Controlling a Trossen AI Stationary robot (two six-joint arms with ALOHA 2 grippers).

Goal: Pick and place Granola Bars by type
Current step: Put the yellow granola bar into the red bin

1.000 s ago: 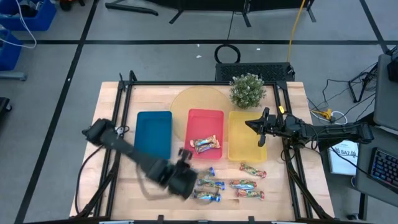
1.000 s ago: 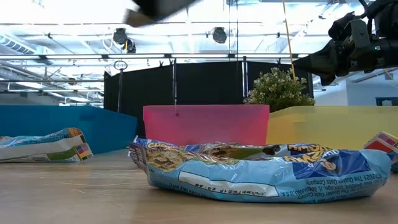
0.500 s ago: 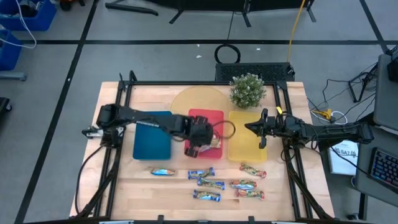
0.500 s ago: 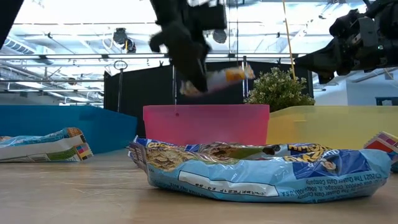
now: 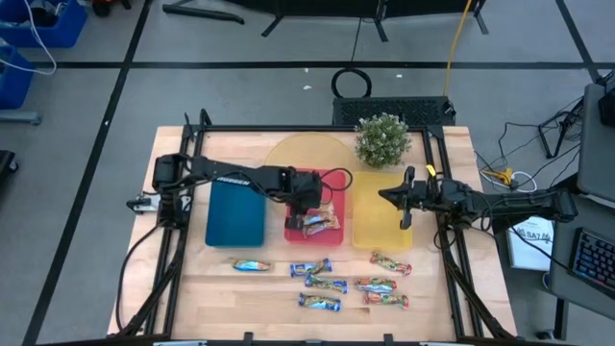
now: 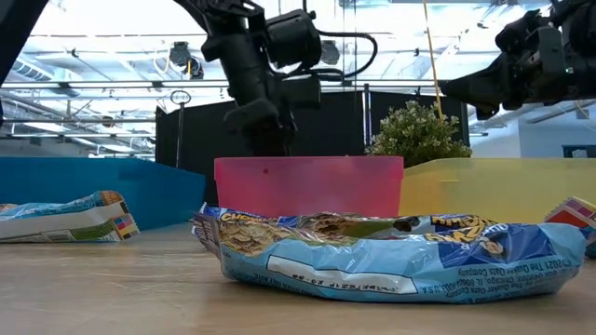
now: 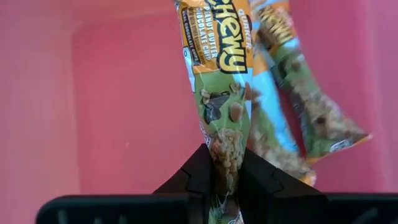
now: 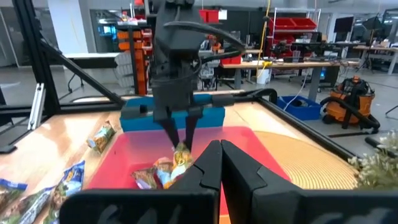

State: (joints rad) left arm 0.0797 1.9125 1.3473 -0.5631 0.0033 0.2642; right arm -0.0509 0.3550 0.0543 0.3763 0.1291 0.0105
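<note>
On the table nearest the front lie loose granola bars (image 5: 332, 285), well apart from both sets of jaws. Farther back, the left jaws (image 7: 225, 180) pinch an orange bar (image 7: 221, 81) narrowly, inside the red tray (image 5: 332, 180), beside other bars (image 7: 292, 87). The right jaws (image 8: 221, 158), fingers pressed together and empty, hang over the yellow tray (image 5: 370, 226)

Light wooden surface (image 5: 211, 279) in a black frame, standing on grey floor (image 5: 86, 115) marked with dark lines; blue bins (image 5: 29, 38) at one far corner, a monitor and keyboard (image 5: 586, 259) at the opposite edge. Beyond the surface: black partition panels (image 6: 307, 126), workbenches (image 8: 292, 62) with red storage bins (image 8: 289, 25), and an orange shop vacuum (image 8: 351, 99). Ceiling trusses with bright overhead light (image 6: 112, 46).
</note>
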